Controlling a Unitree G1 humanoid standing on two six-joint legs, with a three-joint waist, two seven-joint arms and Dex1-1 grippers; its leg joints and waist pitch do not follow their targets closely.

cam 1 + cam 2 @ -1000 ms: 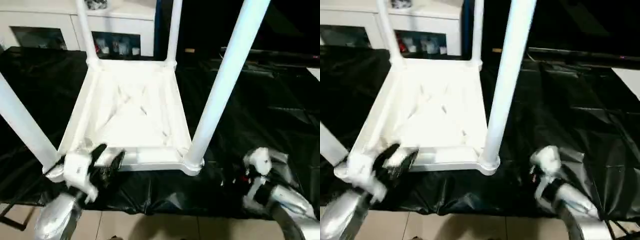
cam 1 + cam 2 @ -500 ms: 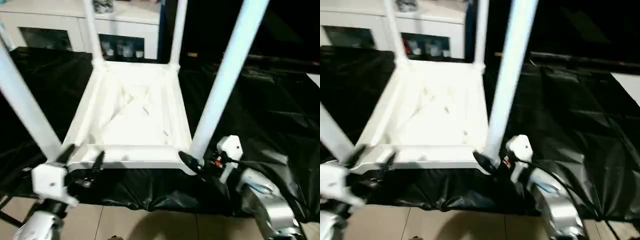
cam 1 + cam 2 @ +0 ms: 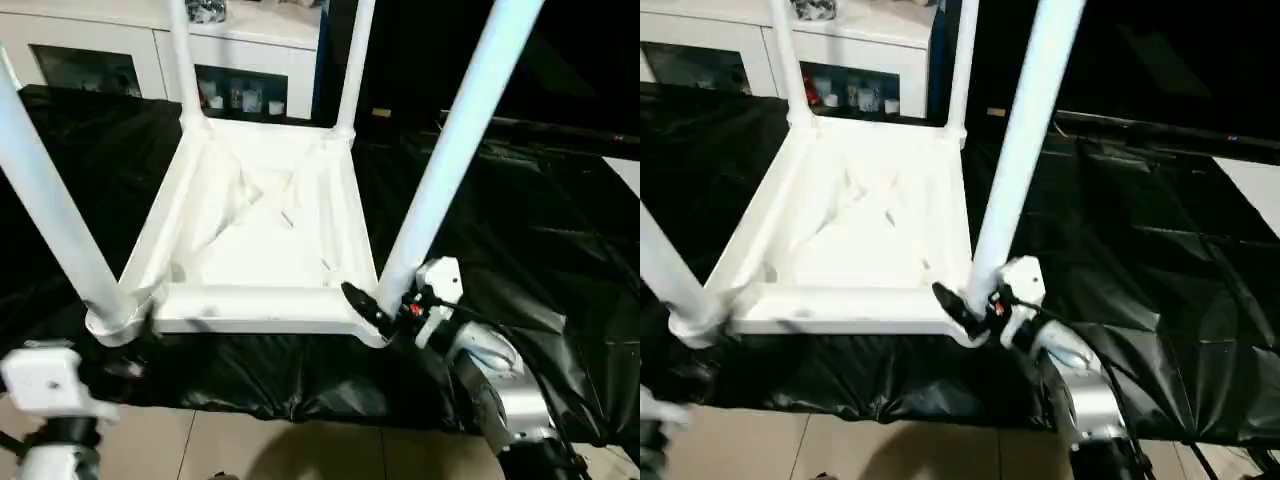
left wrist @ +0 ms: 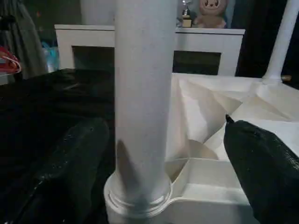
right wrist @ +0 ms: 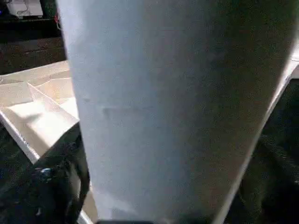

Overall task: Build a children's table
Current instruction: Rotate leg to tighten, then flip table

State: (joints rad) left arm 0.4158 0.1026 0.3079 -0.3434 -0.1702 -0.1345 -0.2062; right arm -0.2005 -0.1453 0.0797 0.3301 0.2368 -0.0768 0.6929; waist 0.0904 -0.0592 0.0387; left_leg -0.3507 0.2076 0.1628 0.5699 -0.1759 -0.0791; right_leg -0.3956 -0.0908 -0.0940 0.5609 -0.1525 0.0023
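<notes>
The two head views look forward and down from above and behind both grippers, taking in the underside of the upturned children's table (image 3: 262, 235) on its black sheet (image 3: 520, 240), with a white cabinet (image 3: 130, 50) beyond. The left wrist camera looks level between its own fingers (image 4: 70, 168) at the near-left leg (image 4: 142, 102), with that cabinet behind. The right wrist camera sits very close to the near-right leg (image 5: 163, 102), the ribbed underside to one side.
</notes>
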